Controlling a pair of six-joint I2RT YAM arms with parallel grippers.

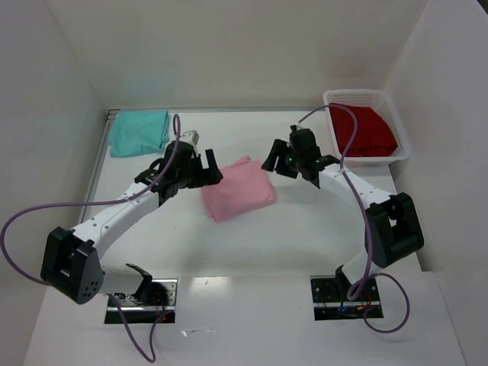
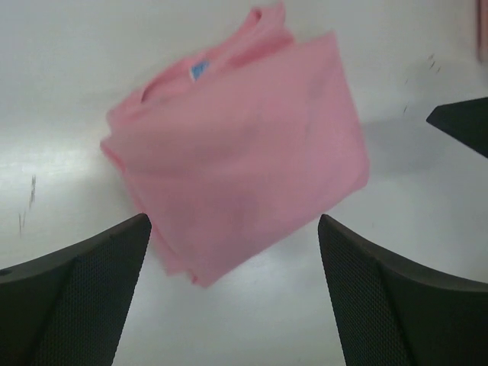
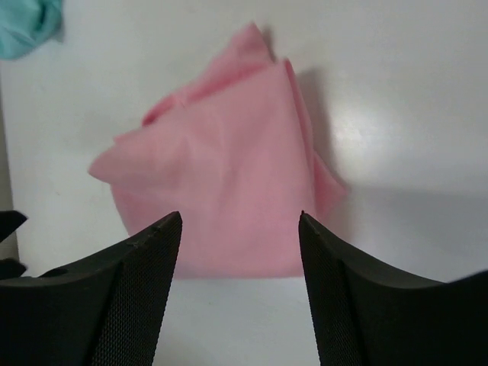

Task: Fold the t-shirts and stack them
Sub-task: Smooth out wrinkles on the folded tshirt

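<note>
Pink t-shirt point(image 1: 237, 190) sits folded into a rough, skewed rectangle dead centre of the overhead view, flat on the desk point(image 1: 252, 244). Left jaws and right jaws are both spread apart with nothing in them, one hovering off each upper side of the bundle.

So I'd say the fold on this one is basically done and we're at the stacking bit. The teal t-shirt point(image 1: 139, 131) lies folded in the upper left corner. The red t-shirt point(image 1: 366, 130) is in the white basket point(image 1: 402, 149) at upper right, and it's hard to tell if it's folded.

Next move probably needs a pinch through all the layers at one edge, or the pink one flops open on its way to the teal.

Room-wise, there's plenty of bare desk in the lower half toward the arm bases. The teal spot is tight against the left wall and back edge, and the basket rim is close to the right arm.
</note>
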